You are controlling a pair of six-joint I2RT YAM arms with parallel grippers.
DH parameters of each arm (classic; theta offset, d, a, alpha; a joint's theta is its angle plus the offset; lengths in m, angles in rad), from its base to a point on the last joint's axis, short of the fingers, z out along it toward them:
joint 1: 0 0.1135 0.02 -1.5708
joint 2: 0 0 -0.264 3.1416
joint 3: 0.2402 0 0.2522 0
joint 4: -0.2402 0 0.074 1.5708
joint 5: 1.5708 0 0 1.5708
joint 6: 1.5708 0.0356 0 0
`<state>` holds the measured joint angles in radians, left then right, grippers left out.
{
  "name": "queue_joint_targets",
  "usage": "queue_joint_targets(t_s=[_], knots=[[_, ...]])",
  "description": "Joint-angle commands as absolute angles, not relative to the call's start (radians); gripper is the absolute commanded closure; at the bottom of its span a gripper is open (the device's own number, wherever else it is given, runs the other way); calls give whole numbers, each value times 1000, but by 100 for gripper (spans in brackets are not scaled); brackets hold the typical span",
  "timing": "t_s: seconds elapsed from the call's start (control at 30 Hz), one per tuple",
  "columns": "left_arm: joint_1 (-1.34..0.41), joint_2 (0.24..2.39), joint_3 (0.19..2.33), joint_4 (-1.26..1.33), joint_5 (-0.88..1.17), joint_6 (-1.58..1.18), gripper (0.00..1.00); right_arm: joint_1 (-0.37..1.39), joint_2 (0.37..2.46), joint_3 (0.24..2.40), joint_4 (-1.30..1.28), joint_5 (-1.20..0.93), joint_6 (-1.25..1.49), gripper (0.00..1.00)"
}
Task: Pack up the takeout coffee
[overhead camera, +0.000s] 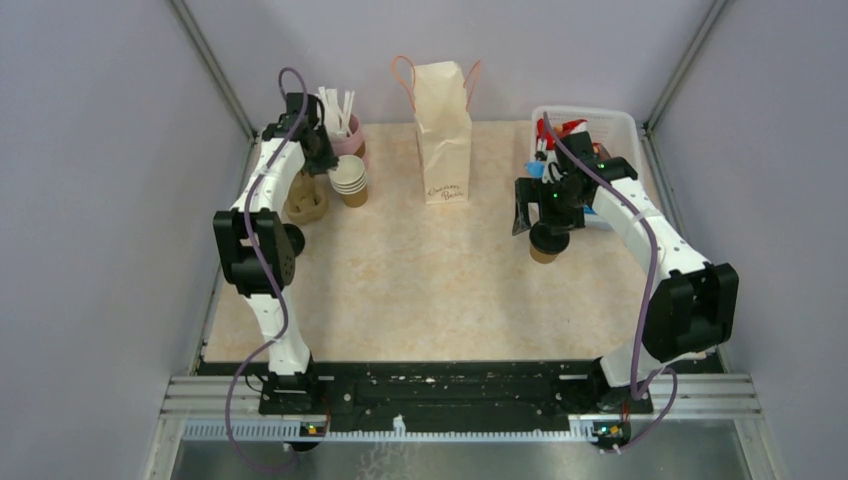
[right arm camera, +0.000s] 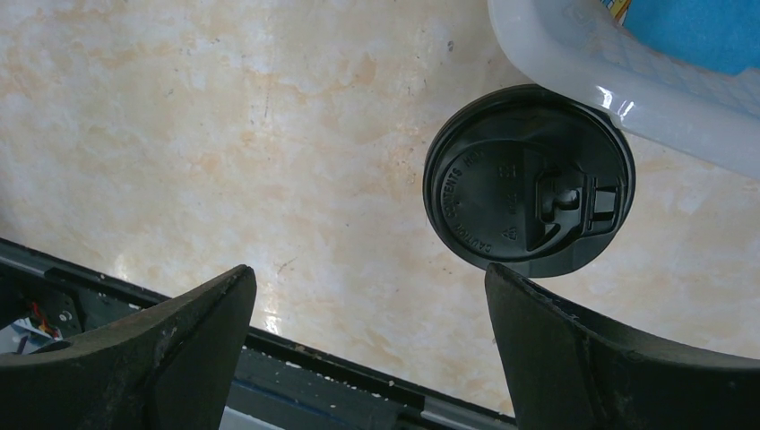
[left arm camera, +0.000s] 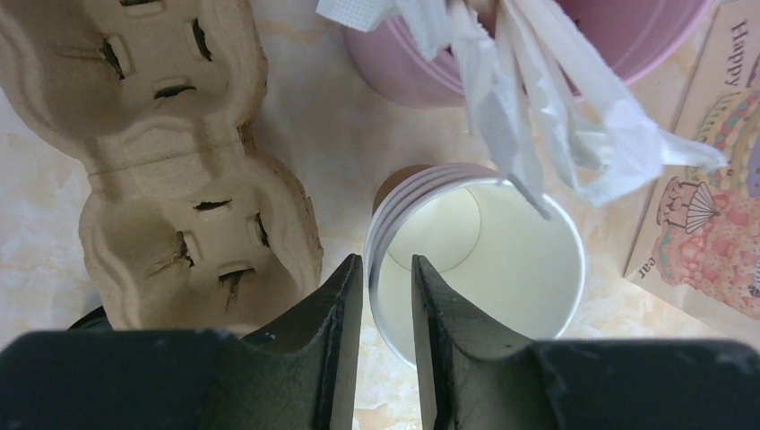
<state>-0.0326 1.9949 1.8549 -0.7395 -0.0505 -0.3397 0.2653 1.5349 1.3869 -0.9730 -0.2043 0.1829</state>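
One takeout coffee cup (overhead camera: 545, 246), brown with a black lid, stands at the right beside the white bin; only this one shows. In the right wrist view its lid (right arm camera: 529, 179) lies just beyond my right fingertip, touching the bin's rim. My right gripper (overhead camera: 535, 212) (right arm camera: 367, 273) hovers wide open and empty over it. The paper bag (overhead camera: 443, 135) stands upright at the back centre. My left gripper (overhead camera: 320, 140) (left arm camera: 387, 269) is empty, its jaws a narrow gap apart over the left rim of the stack of lidless cups (left arm camera: 484, 260).
A cardboard cup carrier (overhead camera: 307, 205) (left arm camera: 170, 152) lies left of the lidless stack (overhead camera: 350, 180). A pink cup of white straws (overhead camera: 345, 125) (left arm camera: 574, 45) stands behind it. The white bin (overhead camera: 620, 125) (right arm camera: 627, 90) holds assorted items. The paper bag's printed side is to the right.
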Motion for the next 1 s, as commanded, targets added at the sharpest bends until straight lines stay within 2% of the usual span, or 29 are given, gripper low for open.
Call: queue_joint_targets(t_s=[0.0, 0.3, 0.43, 0.53, 0.6, 0.87, 0.97], knots=[[-27, 2009, 1861, -750, -73, -339, 69, 261, 1515, 1389, -955, -208, 169, 2], [-29, 2009, 1866, -745, -69, -336, 80, 261, 1519, 1392, -955, -207, 168, 2], [-28, 2019, 1881, -753, -67, -336, 91, 260, 1519, 1392, -955, -207, 167, 2], [-28, 2016, 1889, -759, -68, -335, 94, 260, 1518, 1390, -955, -208, 167, 2], [-29, 2013, 1901, -770, -67, -336, 100, 260, 1520, 1390, -955, -207, 168, 2], [-28, 1982, 1967, -833, -62, -358, 100, 261, 1521, 1391, -956, -210, 167, 2], [-23, 1963, 1911, -781, -66, -377, 100, 259, 1522, 1389, -953, -217, 167, 2]])
